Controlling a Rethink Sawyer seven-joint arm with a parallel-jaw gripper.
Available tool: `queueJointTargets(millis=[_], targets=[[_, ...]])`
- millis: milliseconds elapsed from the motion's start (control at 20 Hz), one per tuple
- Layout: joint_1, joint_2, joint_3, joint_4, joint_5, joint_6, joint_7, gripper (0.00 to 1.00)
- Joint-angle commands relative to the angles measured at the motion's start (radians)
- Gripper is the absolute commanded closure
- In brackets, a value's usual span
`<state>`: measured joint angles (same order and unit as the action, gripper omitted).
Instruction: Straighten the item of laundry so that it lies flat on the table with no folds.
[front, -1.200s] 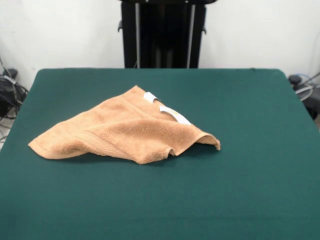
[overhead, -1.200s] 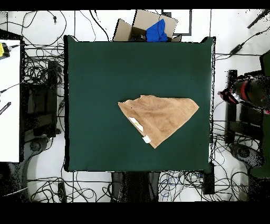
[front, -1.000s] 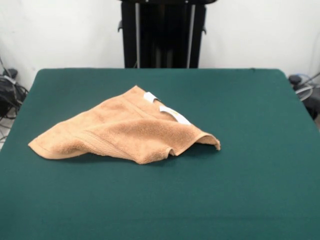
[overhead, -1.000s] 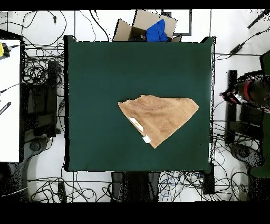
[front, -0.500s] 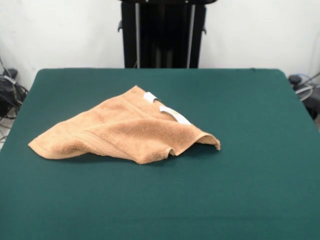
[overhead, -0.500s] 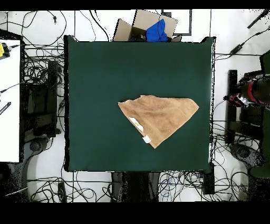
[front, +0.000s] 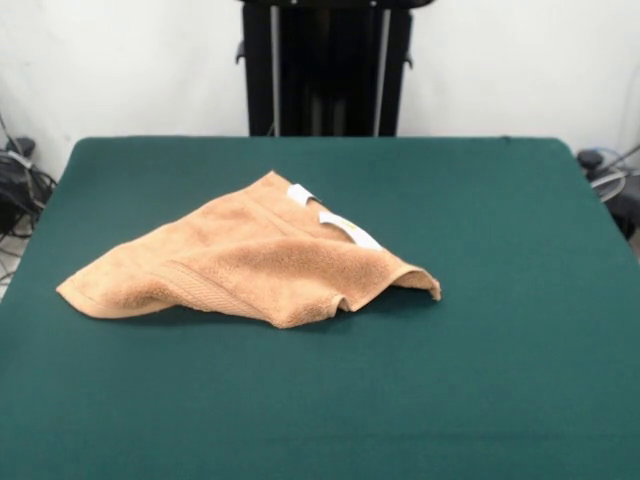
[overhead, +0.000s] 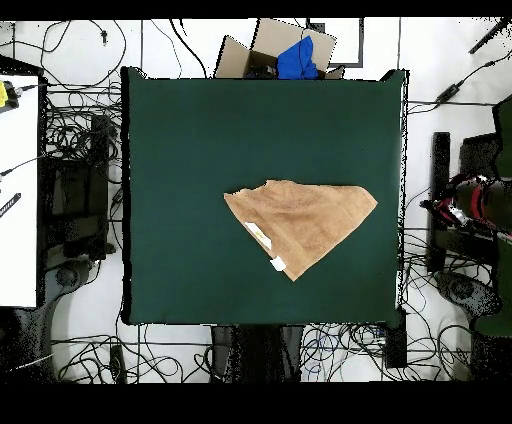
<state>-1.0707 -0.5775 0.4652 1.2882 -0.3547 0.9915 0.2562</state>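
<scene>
On table (front: 500, 300), folded towel (front: 250, 265)

Orange-tan towel (front: 250, 265) with 2 white tags (front: 348, 228), on dark green table (front: 480, 340).

An orange-tan towel (overhead: 303, 222) lies folded into a rough triangle on the green table (overhead: 200, 130). Two white tags (overhead: 264, 243) show along one edge. A cardboard box (overhead: 283, 50) holding blue cloth sits beyond the table's top edge.

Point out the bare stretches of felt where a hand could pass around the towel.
The folded towel sits slightly off the table's centre. Bare felt surrounds it on every side: widest between the towel and the cardboard-box edge, and between the towel and the table's left edge in the overhead view. Nowhere crowded.
</scene>
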Motion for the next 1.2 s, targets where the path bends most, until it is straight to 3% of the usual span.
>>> queueJointTargets(millis=[50,150,400,550,700,800,1000,1200], targets=[[-0.062,0.017,0.107,0.298,0.024,-0.131,-0.015,0.0],[-0.09,0.026,0.13,0.326,0.046,-0.157,-0.003,0.0],[-0.084,0.03,0.083,0.367,0.05,-0.183,0.119,0.0],[-0.106,0.022,0.084,0.426,0.059,-0.262,0.171,0.0],[-0.046,-0.041,-0.047,0.475,0.06,-0.295,0.369,0.0],[-0.021,-0.075,-0.097,0.507,0.055,-0.318,0.421,0.0],[0.063,-0.195,-0.217,0.532,0.041,-0.235,0.482,0.0],[0.082,-0.278,-0.246,0.531,0.075,-0.233,0.488,0.0]])
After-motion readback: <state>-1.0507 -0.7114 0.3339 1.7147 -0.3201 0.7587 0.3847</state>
